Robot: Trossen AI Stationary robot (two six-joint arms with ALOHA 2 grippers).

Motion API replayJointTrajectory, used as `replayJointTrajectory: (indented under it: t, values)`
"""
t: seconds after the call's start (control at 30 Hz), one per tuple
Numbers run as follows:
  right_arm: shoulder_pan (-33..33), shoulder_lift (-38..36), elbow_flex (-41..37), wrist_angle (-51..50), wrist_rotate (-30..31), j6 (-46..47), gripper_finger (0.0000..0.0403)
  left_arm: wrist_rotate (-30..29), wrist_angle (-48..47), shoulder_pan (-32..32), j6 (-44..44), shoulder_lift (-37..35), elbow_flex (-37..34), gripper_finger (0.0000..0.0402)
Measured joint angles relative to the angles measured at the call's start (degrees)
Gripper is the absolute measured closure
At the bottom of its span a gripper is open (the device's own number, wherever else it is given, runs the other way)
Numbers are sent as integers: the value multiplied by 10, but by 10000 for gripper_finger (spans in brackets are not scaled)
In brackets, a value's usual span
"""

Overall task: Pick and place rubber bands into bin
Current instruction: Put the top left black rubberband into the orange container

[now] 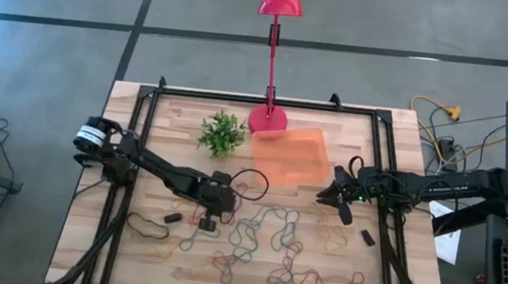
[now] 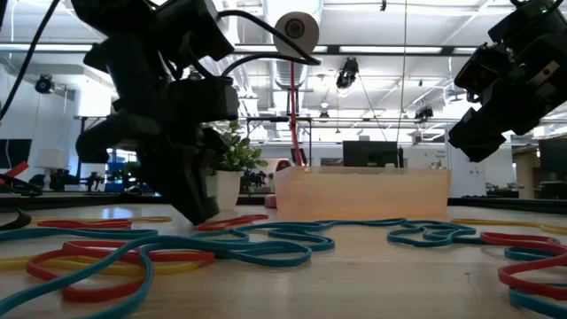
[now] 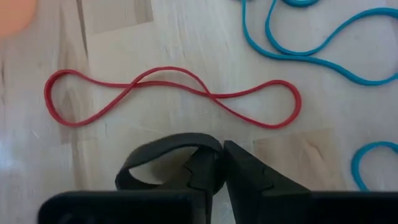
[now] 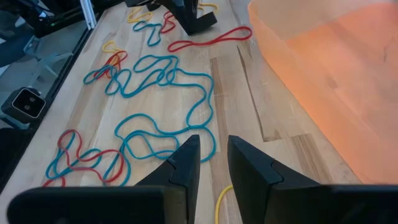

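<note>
Since the left gripper sits pinched shut on a black rubber band, short of the red rubber band at frame centre — stay shut, lift, carry the black band to the bin; right gripper narrowly parted, empty

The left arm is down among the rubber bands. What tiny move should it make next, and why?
Probably a small lift straight up. The left gripper is shut at the tabletop, seemingly pinching a black rubber band; a lift would show whether it holds before carrying it to the bin. The right gripper waits beside the bin.
</note>
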Motion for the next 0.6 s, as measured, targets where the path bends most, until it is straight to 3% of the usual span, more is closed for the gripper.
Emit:
replayJointTrajectory:
  t: [0.33, 0.47, 0.6]
  values:
    - [0, 0, -4, 1, 0, 0, 330, -7, 2, 0, 10, -21, 59, 401]
    - [0, 0, -10, 0, 1, 0, 330, -85, 33, 1, 66, -22, 91, 401]
    - [0, 0, -12, 0, 2, 0, 330, -144, 138, 20, 120, -17, 107, 401]
